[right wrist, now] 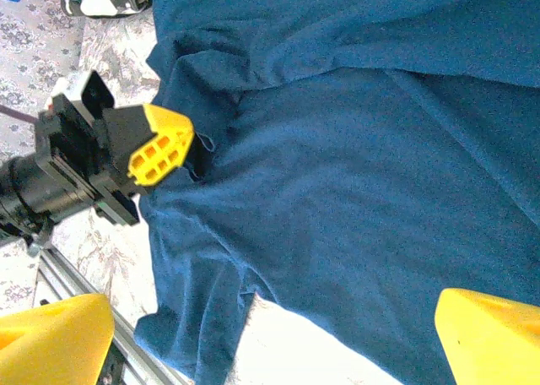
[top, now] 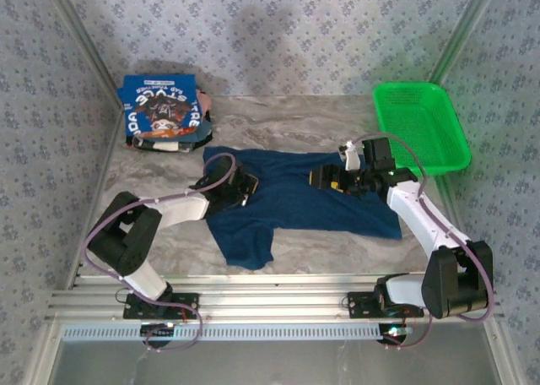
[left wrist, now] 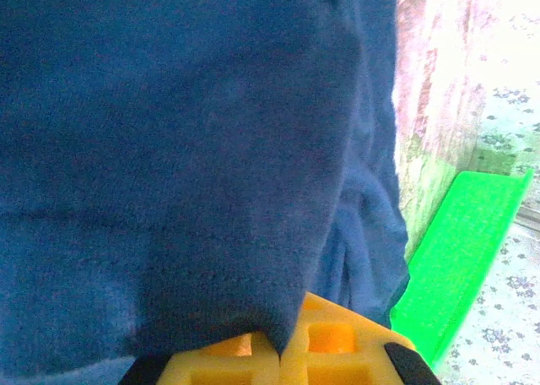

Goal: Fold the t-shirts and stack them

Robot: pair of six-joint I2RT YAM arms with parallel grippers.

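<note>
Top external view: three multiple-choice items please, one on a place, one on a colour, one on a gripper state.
1. Where does the green basket stand?
A) far right corner of the table
B) far left corner
C) on the spread t-shirt

2. What colour is the spread t-shirt?
A) red
B) dark blue
C) white

3. How is the left gripper?
A) open above bare table
B) shut on the spread t-shirt
C) shut on the basket

Key:
1 A, it sits at the back by the right wall.
2 B, navy cloth lies across mid-table.
3 B, the left wrist view shows cloth pinched between closed yellow fingertips.
</note>
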